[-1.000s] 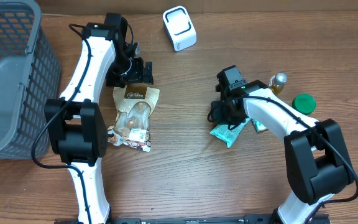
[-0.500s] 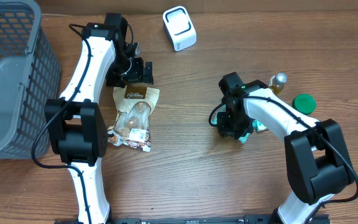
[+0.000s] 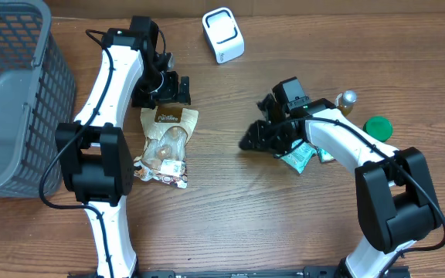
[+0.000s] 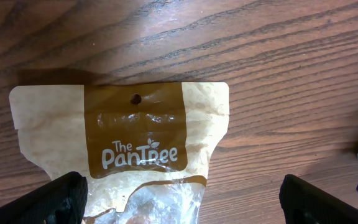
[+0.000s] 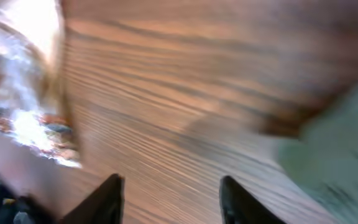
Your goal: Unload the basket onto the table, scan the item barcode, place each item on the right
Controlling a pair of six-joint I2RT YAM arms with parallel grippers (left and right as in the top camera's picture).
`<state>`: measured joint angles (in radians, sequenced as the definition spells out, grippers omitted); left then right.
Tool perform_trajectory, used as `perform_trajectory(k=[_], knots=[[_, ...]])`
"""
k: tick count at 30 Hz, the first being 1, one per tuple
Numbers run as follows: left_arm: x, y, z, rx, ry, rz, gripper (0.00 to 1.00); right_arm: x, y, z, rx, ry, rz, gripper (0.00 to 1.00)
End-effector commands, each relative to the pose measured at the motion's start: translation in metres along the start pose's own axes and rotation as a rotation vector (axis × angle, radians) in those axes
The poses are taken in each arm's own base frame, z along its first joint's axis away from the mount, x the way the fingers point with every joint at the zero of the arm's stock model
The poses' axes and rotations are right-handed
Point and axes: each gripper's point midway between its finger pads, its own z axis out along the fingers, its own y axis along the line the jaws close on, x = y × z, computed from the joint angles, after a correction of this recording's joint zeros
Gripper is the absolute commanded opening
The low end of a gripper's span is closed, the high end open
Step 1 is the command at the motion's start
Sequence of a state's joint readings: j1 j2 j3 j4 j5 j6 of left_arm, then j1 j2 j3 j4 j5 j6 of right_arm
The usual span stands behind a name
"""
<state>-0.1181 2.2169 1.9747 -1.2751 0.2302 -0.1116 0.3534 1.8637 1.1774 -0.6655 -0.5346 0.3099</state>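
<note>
No scan yet, by the look: right gripper (image 5: 169,198) gapes empty near the teal plastic packet (image 3: 298,158), left gripper (image 4: 194,200) spread wide over the brown-and-clear snack bag (image 3: 164,137).

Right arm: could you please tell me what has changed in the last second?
The right claw let go of the teal packet and swung left, off it, opening. The left claw, snack bag, scanner and basket stayed put.
</note>
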Motion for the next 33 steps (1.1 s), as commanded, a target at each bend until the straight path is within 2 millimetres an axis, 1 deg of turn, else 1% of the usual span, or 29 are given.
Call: perform_trajectory(k=[1, 2, 3, 5, 6, 9, 13, 33], knots=[[-0.004, -0.007, -0.016, 0.0, -0.044, 0.018, 1.0, -0.011, 0.025, -0.005, -0.115, -0.025, -0.001, 0.68], [-0.004, -0.007, -0.016, 0.0, -0.044, 0.018, 1.0, -0.015, 0.027, -0.005, -0.122, -0.04, -0.001, 0.69], [-0.004, -0.007, -0.016, 0.0, -0.044, 0.018, 0.99, -0.018, 0.029, -0.005, -0.127, -0.051, -0.008, 0.73], [-0.004, -0.007, -0.016, 0.0, -0.044, 0.018, 1.0, -0.024, 0.033, -0.005, -0.134, -0.077, -0.032, 0.85], [-0.004, -0.007, -0.016, 0.0, -0.044, 0.018, 0.99, -0.026, 0.034, -0.005, -0.133, -0.091, -0.045, 1.0], [-0.004, -0.007, -0.016, 0.0, -0.044, 0.018, 1.0, -0.034, 0.033, -0.004, -0.104, -0.128, -0.063, 1.0], [-0.004, -0.007, -0.016, 0.0, -0.044, 0.018, 1.0, -0.04, 0.022, -0.003, -0.033, -0.163, -0.06, 1.0], [-0.004, -0.007, -0.016, 0.0, -0.044, 0.018, 0.99, -0.041, 0.021, -0.003, -0.032, -0.167, -0.061, 1.0]])
